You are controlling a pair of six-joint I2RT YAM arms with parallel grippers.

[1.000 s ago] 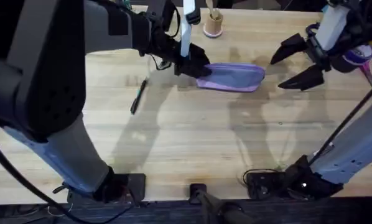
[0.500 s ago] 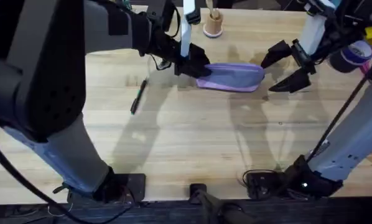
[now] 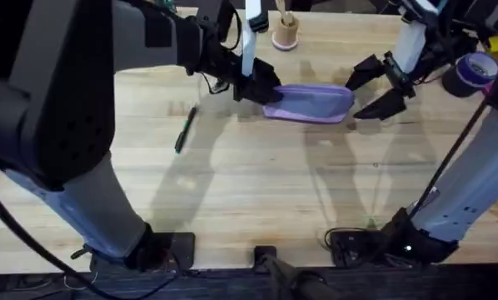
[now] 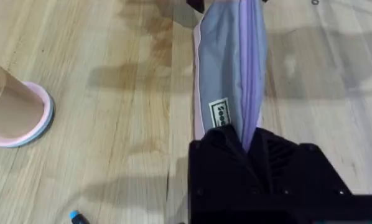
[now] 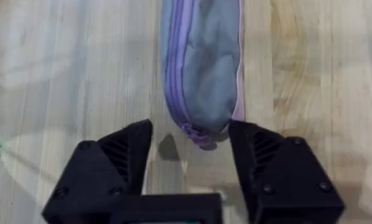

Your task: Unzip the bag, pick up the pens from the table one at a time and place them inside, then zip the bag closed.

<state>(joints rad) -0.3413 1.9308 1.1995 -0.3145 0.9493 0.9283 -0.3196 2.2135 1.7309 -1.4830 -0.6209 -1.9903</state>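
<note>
A robotics lab bench: two robot arms bolted to the edge of a plank table (image 3: 257,200), cables trailing at their bases.

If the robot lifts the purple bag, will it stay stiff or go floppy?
Probably floppy: the bag is soft fabric that creases where the left gripper pinches its end. It looks flat and likely light. It shouldn't roll, held by its end in the gripper.
</note>
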